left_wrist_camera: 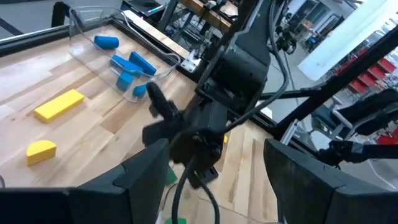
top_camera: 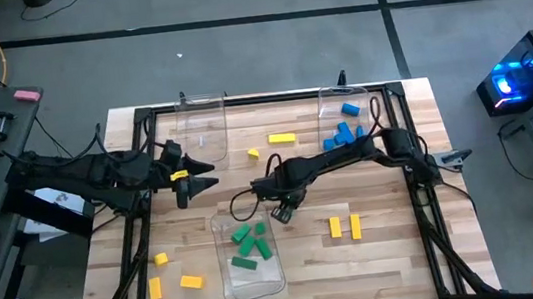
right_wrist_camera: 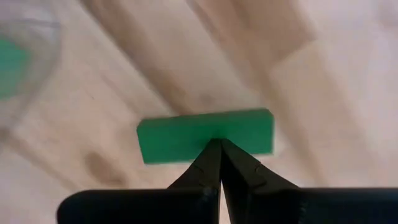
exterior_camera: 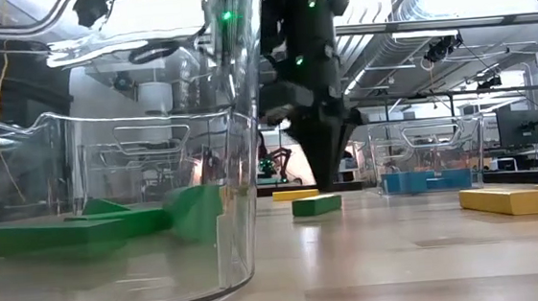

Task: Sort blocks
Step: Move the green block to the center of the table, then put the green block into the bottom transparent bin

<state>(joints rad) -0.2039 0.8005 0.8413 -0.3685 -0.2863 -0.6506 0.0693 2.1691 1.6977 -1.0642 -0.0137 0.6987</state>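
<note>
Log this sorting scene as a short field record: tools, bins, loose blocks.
right tool: shut, tips just over a loose green block
green block: flat on the table, outside the bins
left tool: open, empty, waiting at the left
green-block bin: several green blocks inside
blue-block bin: several blue blocks inside
third bin: empty
yellow blocks: all loose on the table

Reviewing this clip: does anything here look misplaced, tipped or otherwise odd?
One green block lies flat on the table outside the bin of greens, under the right claw, whose fingers look shut with nothing between them. Yellow blocks are scattered loose. No bin looks tipped or damaged.
</note>
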